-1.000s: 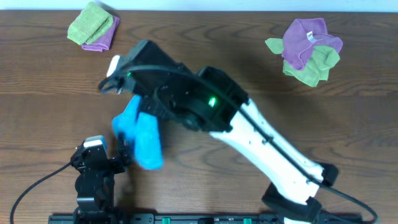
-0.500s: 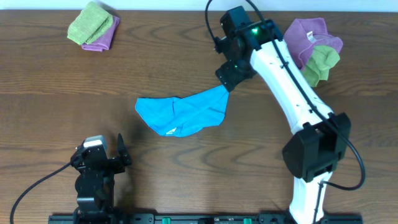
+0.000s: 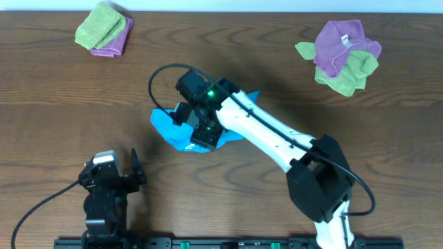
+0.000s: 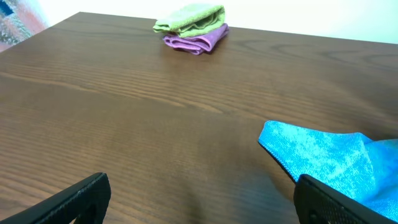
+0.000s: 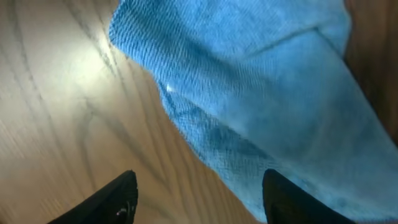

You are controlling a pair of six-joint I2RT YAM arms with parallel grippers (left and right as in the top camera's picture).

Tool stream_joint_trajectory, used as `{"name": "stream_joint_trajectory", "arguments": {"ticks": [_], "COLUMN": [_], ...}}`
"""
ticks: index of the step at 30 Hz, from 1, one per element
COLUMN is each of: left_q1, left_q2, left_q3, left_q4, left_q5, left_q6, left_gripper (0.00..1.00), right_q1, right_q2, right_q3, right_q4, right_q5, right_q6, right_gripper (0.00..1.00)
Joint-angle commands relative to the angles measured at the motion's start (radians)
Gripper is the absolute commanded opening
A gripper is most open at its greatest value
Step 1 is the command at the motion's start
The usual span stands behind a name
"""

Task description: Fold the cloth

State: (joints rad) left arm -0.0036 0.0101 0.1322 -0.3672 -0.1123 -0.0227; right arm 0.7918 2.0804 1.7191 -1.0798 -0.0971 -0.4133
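Tabletop (image 3: 55, 104): dark brown wood grain, pale wall strip along the far edge.
Cloth (image 3: 163, 122): bright blue microfibre, rumpled, one layer lapped over another, lying flat on the tabletop near its centre; one rounded corner points left.
Right hand (image 3: 201, 133): directly over the cloth's middle, covering much of it from overhead; fingers spread wide, nothing pinched, blue fabric beneath and between them in the wrist view.
Left hand (image 3: 111, 181): near the front edge, well apart from the cloth; fingers wide apart, empty.
Folded pile (image 3: 104, 29): lime-green on purple, far left corner.
Loose heap (image 3: 342, 55): purple and green, far right.
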Motion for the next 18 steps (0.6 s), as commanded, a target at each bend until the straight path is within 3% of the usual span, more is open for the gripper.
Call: {"name": "stream_joint_trajectory", "arguments": {"ticks": [1, 4, 8, 12, 13, 15, 18], "left_q1": [0.004, 0.004, 0.004, 0.004, 0.004, 0.004, 0.004], "left_q2": [-0.005, -0.005, -0.005, -0.005, -0.005, -0.005, -0.005], "left_q3": [-0.02, -0.02, -0.02, -0.02, -0.02, -0.02, -0.02], "left_q4": [-0.01, -0.01, -0.01, -0.01, -0.01, -0.01, -0.01], "left_q5": [-0.01, -0.01, -0.01, -0.01, -0.01, -0.01, -0.01], "left_q6": [0.0, 0.0, 0.0, 0.0, 0.0, 0.0, 0.0], "left_gripper": [0.95, 0.95, 0.95, 0.95, 0.95, 0.95, 0.95], "right_q1": [0.011, 0.016, 0.017, 0.018, 0.019, 0.021, 0.022], "right_q2": [-0.015, -0.014, -0.013, -0.003, 0.005, 0.022, 0.029], "right_q3": [-0.055, -0.102, -0.138, -0.171, -0.171, -0.171, -0.171], "right_q4": [0.054, 0.146, 0.235, 0.322, 0.328, 0.331, 0.333], "right_q5": [0.004, 0.026, 0.041, 0.05, 0.055, 0.079, 0.082], "right_q6": [-0.03, -0.03, -0.03, -0.03, -0.03, -0.029, -0.029], "right_gripper": [0.68, 0.72, 0.7, 0.47, 0.37, 0.01, 0.01]}}
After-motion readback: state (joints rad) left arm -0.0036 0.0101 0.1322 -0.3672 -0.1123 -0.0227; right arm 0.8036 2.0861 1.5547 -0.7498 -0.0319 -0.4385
